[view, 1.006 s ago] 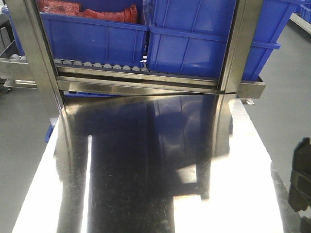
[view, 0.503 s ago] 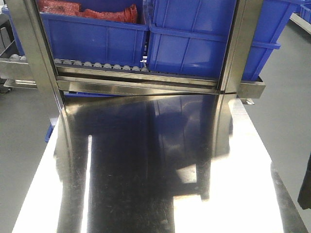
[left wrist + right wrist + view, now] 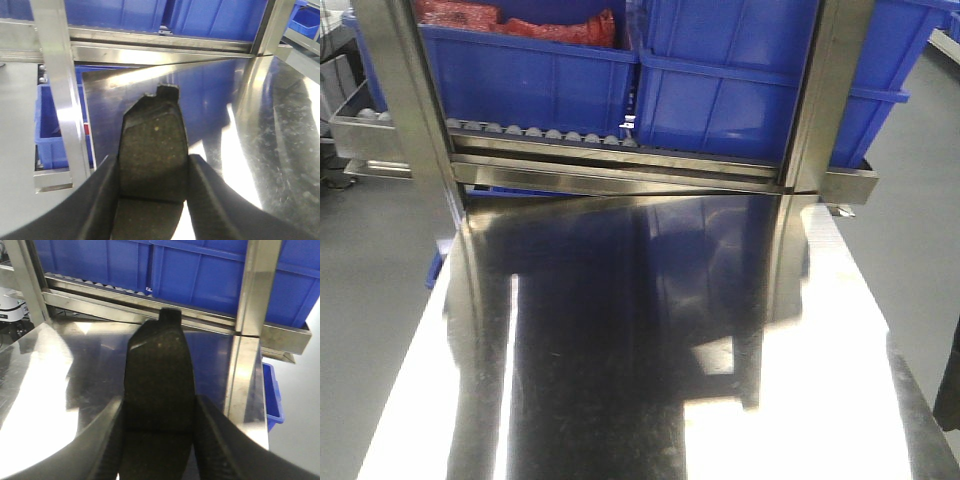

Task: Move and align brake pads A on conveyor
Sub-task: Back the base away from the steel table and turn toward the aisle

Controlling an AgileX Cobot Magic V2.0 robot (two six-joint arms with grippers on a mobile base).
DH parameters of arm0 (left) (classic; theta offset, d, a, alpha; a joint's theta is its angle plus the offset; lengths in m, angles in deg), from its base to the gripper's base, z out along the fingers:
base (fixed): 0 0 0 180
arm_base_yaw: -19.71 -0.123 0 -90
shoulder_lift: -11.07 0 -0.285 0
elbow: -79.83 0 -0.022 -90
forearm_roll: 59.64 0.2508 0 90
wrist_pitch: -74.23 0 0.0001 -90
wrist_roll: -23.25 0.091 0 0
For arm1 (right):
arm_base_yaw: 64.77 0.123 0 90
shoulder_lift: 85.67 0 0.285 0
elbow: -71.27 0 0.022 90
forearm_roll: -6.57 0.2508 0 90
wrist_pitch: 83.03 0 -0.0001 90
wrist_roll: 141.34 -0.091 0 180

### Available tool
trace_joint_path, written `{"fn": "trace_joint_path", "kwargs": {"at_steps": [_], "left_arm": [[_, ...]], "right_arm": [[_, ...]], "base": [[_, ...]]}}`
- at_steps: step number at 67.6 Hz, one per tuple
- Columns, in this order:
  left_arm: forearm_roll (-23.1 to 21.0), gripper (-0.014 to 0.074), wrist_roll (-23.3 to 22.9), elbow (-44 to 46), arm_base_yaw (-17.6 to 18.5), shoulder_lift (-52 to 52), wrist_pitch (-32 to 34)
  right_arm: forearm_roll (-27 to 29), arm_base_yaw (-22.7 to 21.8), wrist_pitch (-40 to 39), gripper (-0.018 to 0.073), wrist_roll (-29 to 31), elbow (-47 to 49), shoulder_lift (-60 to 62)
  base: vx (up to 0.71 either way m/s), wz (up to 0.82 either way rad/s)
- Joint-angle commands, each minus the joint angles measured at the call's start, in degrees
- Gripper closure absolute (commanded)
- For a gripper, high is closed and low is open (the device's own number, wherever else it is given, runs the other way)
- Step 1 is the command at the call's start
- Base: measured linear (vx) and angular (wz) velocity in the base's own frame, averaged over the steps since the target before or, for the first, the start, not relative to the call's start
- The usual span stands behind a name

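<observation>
In the left wrist view my left gripper point(image 3: 151, 160) is shut on a brake pad point(image 3: 152, 132). Its speckled grey-brown friction face is up, with a groove across it and a tab at the far end. My right gripper point(image 3: 159, 400) is likewise shut on a second, darker-looking brake pad point(image 3: 159, 362), which points toward the rack. Both pads hang above the shiny steel tabletop point(image 3: 620, 350). Neither gripper shows in the front view, apart from a dark shape point(image 3: 950, 390) at its right edge. The conveyor is out of view.
Ahead stands a steel roller rack point(image 3: 550, 135) carrying blue bins point(image 3: 750, 90), one holding red material point(image 3: 510, 22). Steel uprights point(image 3: 395, 90) point(image 3: 830, 90) flank it. A blue bin point(image 3: 50, 125) sits on the floor to the left and another point(image 3: 272, 395) to the right.
The whole front view has shifted slightly right, so the camera has moved. The dark shape at the right edge has slid further out of frame.
</observation>
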State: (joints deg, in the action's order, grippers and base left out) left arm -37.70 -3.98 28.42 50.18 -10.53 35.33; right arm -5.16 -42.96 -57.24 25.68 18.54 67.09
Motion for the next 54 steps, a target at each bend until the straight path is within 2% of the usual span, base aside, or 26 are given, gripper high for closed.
{"fn": "trace_joint_path", "kwargs": {"at_steps": [1, 17, 54], "left_arm": [[1.5, 0.0603, -0.2, 1.7, -0.2, -0.5, 4.8], [1.5, 0.0603, -0.2, 1.7, -0.2, -0.5, 4.8], [1.5, 0.0603, -0.2, 1.7, -0.2, -0.5, 4.8]], "right_arm": [[-0.7, 0.0, -5.5, 0.0564, 0.4, 1.8, -0.3], [-0.7, 0.0, -5.5, 0.0564, 0.4, 1.8, -0.3], [-0.7, 0.0, -5.5, 0.0564, 0.4, 1.8, -0.3]], "base": [[-0.04, 0.16], [-0.09, 0.41], [-0.19, 0.76]]}}
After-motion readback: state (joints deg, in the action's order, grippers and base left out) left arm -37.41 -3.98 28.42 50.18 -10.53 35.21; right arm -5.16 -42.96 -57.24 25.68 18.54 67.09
